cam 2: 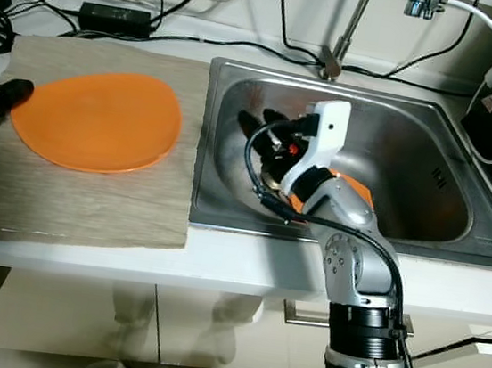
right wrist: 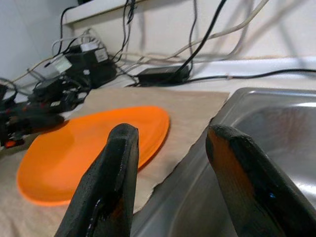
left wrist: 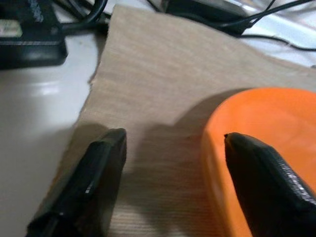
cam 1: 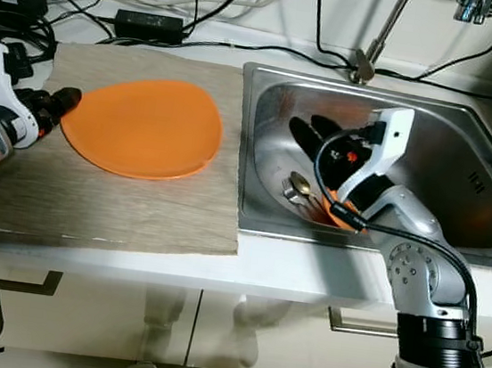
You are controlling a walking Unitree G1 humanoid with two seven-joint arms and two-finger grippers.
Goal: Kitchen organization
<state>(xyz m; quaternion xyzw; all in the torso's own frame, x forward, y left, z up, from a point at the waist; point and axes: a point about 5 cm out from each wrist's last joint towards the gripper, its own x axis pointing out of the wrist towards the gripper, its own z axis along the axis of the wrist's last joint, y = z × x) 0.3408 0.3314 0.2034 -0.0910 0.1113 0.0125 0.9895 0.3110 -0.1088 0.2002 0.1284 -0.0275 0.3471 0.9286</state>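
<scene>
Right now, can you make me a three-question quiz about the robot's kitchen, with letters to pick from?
1. Where does the orange plate lie?
A. in the sink
B. on the tan mat
C. on the floor

2. How many plates are on the mat?
A. one
B. two
C. three

3. How are the right gripper's fingers?
A. closed on a spoon
B. closed on the plate
C. apart, holding nothing

Answers:
1. B: the plate lies flat on the mat, left of the sink.
2. A: a single orange plate is there.
3. C: the right wrist view shows a wide gap between the two black fingers, with nothing in it; the spoons lie on the sink floor.
</scene>
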